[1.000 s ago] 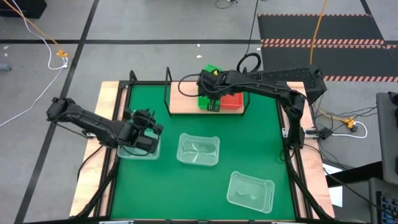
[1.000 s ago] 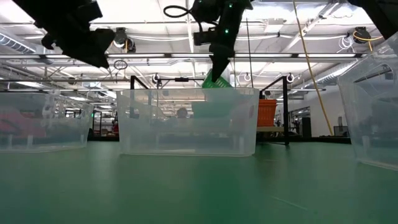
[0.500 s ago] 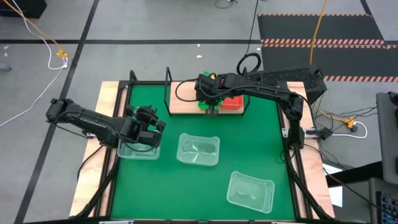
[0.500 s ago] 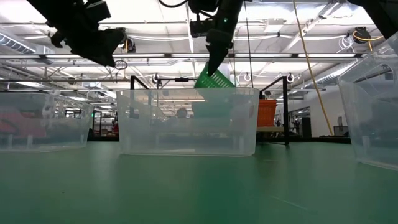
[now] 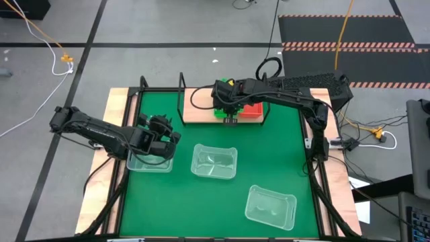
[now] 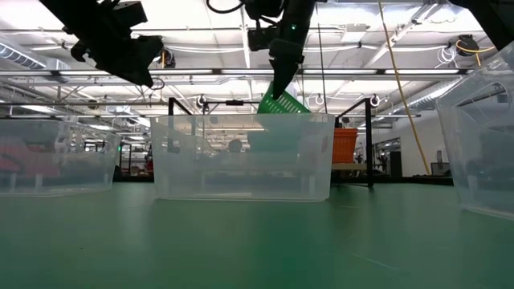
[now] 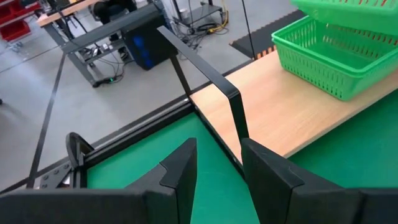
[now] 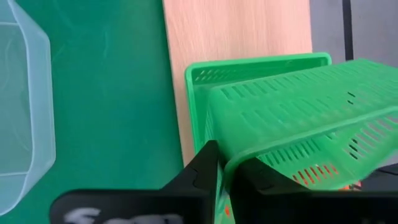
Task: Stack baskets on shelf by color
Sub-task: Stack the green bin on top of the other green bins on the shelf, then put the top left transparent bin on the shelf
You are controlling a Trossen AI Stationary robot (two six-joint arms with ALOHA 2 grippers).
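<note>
Looking down (high view): the right gripper [image 5: 228, 111] hung over the shelf [image 5: 201, 111] in the upper middle of the frame, over the green baskets [image 5: 220, 111] next to the red stack [image 5: 253, 110].
Clear baskets: three sat on the green mat [image 5: 282, 154], one under the left gripper [image 5: 156, 138] at middle left, one [image 5: 214, 161] at centre, one [image 5: 271, 207] at lower right.
Left arm: it hovered above the leftmost clear basket [image 5: 149, 161], idle and pointing out toward the shelf.

Low view: a tilted green basket [image 6: 281, 103] hung from the right gripper [image 6: 279, 90] in the upper middle, behind the centre clear basket [image 6: 242, 156].
Tilt: likely because only one wall was pinched, so the far side sagged.

Left wrist view: the left gripper [image 7: 219, 168] had its fingers [image 7: 180, 171] spread with nothing between them.
Beyond them: the shelf [image 7: 273, 118] and a green basket [image 7: 336, 59] at upper right, with another green one above it.

Right wrist view: the right gripper [image 8: 225, 168] pinched the wall of the upper green basket [image 8: 298, 118], held askew over the lower green basket [image 8: 205, 78] on the shelf [image 8: 236, 31].
Purpose: seemingly to nest green into green, matching colours.
</note>
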